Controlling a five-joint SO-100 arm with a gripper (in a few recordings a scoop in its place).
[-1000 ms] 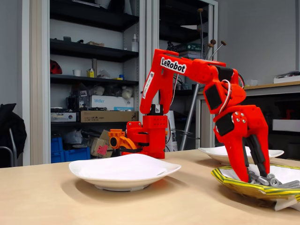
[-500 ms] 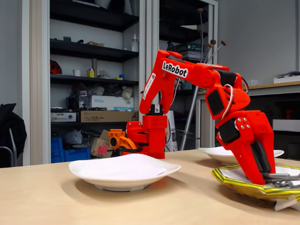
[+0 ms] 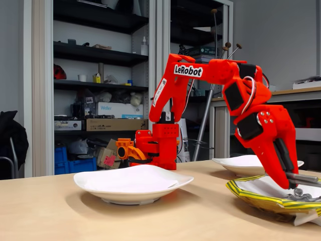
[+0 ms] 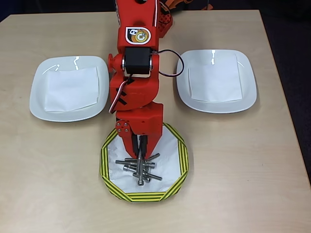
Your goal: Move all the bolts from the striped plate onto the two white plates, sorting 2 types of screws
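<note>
well, a pale wooden table (image 4: 233, 160) is seen carrying two glossy white plates (image 4: 69, 87) (image 4: 216, 74), each lined with a paper sheet, well apart with open room between. nearer the front edge, the paper-like striped plate (image 4: 181, 160) is seen with slim silver bolts (image 4: 137, 165) piled on it. two long bolts are clamped level in the red gripper (image 3: 290, 176) just above the pile.

Red arm (image 4: 138, 92), silver-grey bolts (image 4: 138, 167), yellow-and-dark-green striped plate (image 4: 181, 162), two plain white plates (image 4: 39, 90), tan table (image 4: 233, 160)
</note>
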